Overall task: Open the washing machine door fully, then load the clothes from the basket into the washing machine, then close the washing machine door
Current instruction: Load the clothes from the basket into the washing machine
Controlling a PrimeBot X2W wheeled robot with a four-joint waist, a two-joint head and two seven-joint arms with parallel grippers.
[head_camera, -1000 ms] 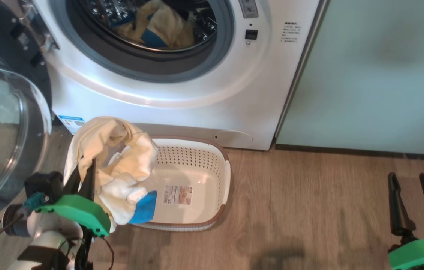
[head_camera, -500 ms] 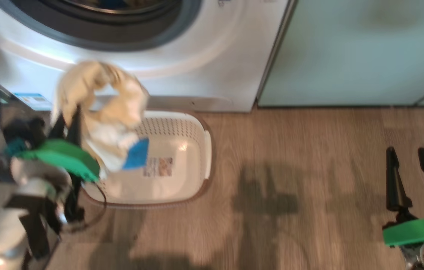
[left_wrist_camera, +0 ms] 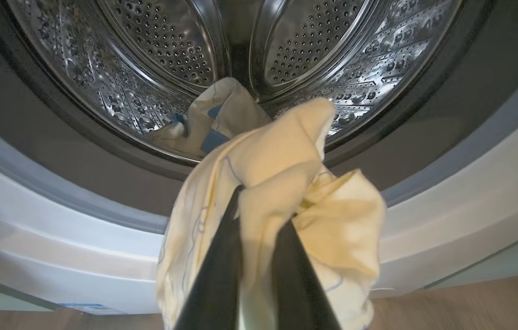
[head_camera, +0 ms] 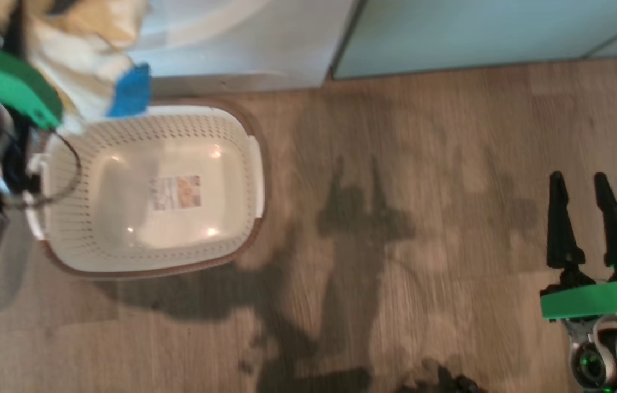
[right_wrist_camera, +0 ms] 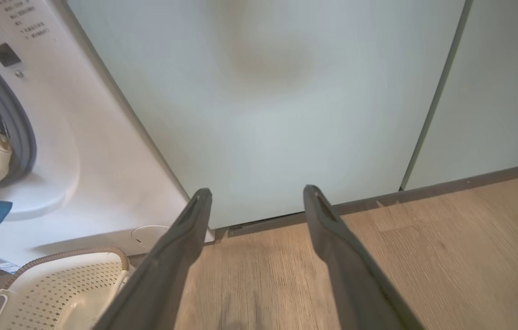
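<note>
Clothes (left_wrist_camera: pixel 286 183) pinched in the left gripper (left_wrist_camera: pixel 262 206), fingers clenched on pale yellow fabric, held just before the drum (left_wrist_camera: pixel 158 46) mouth of the washing machine (left_wrist_camera: pixel 57 256). Another garment (left_wrist_camera: pixel 213 123) lying inside already. Basket (head_camera: pixel 188 131) on the floor (head_camera: pixel 450 136), bare down to its label. Right gripper (right_wrist_camera: pixel 259 191) spread wide, grasping nothing, well apart by the cabinet (right_wrist_camera: pixel 263 91). Opening apparently done, loading probably on its last piece. Left to do: pushing in, releasing, shutting the door.

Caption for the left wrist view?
Left gripper holds a pale yellow garment before the steel drum, where a second garment lies.
</note>
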